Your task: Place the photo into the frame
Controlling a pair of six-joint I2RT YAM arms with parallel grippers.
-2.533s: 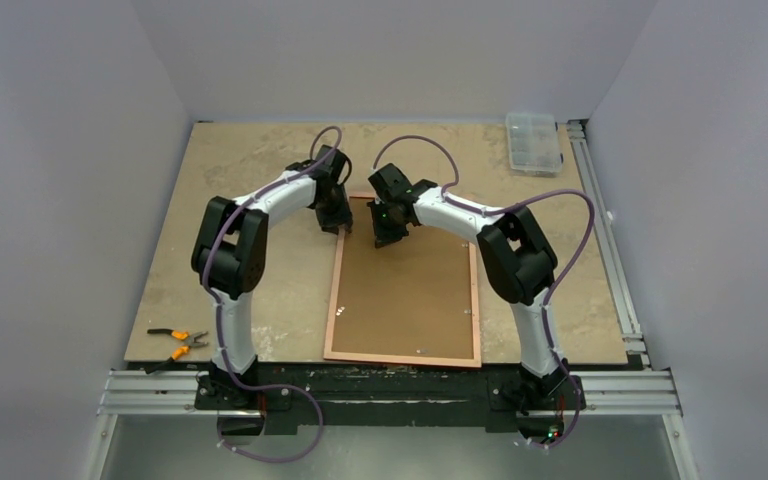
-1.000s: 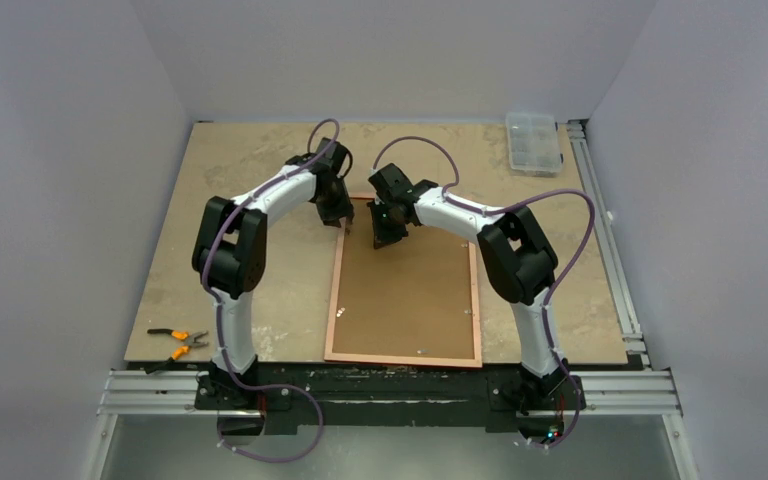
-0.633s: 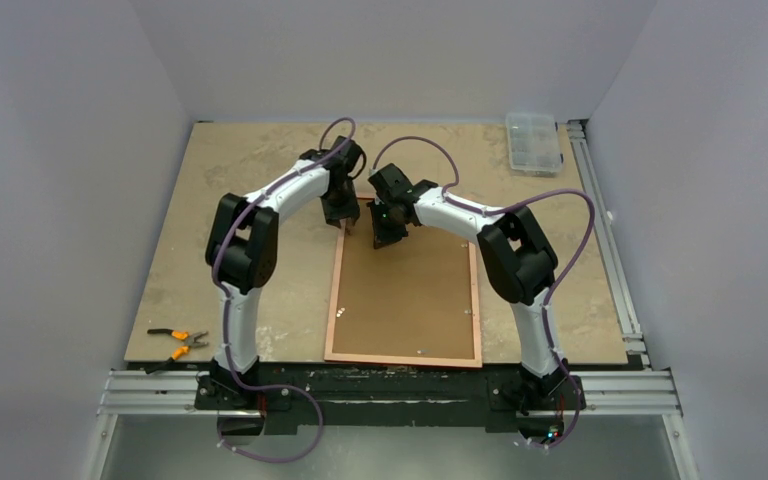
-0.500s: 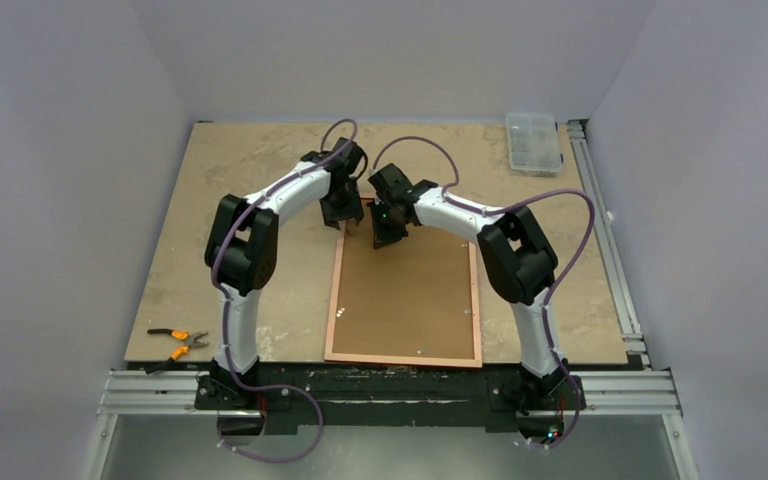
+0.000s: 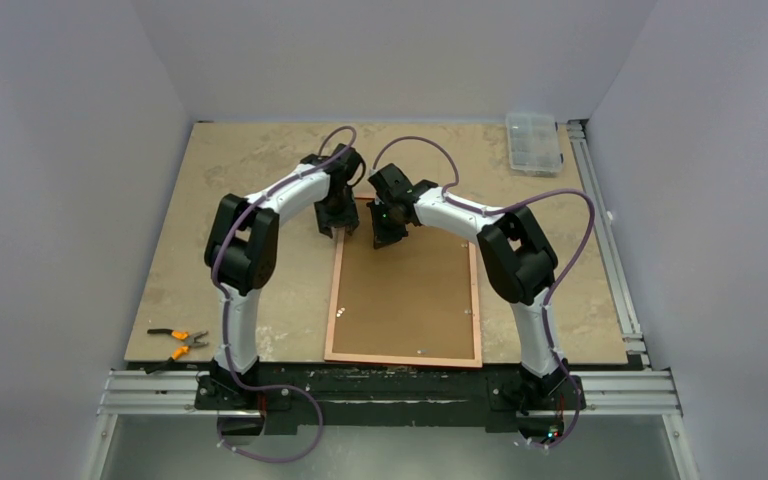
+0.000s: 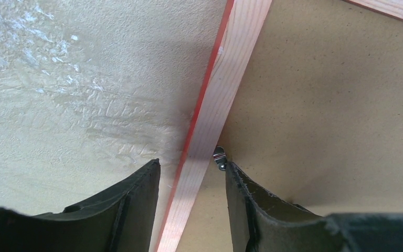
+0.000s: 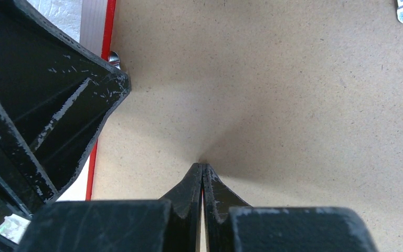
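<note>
Pliers [image 5: 178,340], orange-handled, lie at the near left edge of the table [image 5: 250,160], well apart from the work.

Frame [image 5: 400,356]: flat on the table between the two arms, face down. Its copper-brown back is up, and a thin red edge shows along the outer side in the left wrist view.

Backing board [image 5: 405,290]: plain brown, seated inside the frame and covering the whole opening.

Photo: not in view anywhere. If it is in the frame, the board hides it, and the pictures cannot confirm this.

Right gripper [image 7: 202,167]: jaws closed with nothing between them, tips pressed down on the board near the frame's far left corner.

Left gripper [image 6: 191,165]: jaws apart, straddling the frame's left rail at the far end and holding nothing. One finger is just beside a small metal retaining tab [image 6: 219,156].

Organiser box [image 5: 533,142]: clear plastic, at the far right corner of the table, untouched.

Progress, as a judgement: late stage. The board is in place, and what remains appears to be turning the tabs to secure it.
</note>
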